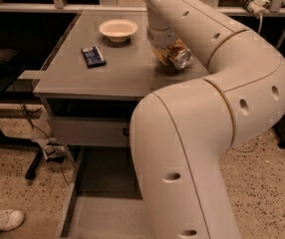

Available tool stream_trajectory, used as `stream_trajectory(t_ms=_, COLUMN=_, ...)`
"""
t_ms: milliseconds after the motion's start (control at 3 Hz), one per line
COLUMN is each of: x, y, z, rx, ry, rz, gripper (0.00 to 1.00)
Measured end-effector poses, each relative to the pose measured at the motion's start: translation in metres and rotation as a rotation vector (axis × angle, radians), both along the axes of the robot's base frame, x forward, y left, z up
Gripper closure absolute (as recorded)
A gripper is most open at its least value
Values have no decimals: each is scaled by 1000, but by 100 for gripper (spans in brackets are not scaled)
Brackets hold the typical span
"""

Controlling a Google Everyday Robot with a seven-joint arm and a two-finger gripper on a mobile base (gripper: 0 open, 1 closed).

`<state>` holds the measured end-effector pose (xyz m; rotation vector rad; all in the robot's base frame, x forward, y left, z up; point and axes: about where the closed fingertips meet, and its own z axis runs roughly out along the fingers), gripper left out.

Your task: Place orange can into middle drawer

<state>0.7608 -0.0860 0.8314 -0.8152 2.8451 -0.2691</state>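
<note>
The orange can [174,54] is at the right middle of the grey tabletop [107,73], tilted on its side with its shiny silver end toward me. My gripper [165,52] hangs from the wrist coming down from above and is shut around the can; the fingers are mostly hidden behind the wrist and the can. The middle drawer [100,210] is pulled out low under the table, a wide grey tray with a flat floor, partly hidden by my big arm segment.
A white bowl [118,29] stands at the back of the table. A dark blue packet [92,56] lies at the left middle. A shut grey drawer front [85,132] sits above the open tray. A white shoe [0,219] is on the floor left.
</note>
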Motion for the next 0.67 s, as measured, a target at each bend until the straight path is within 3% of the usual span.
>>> stream_trajectory(t_ms=667, x=0, y=0, z=8, rx=0, ry=0, rz=0, gripper=100)
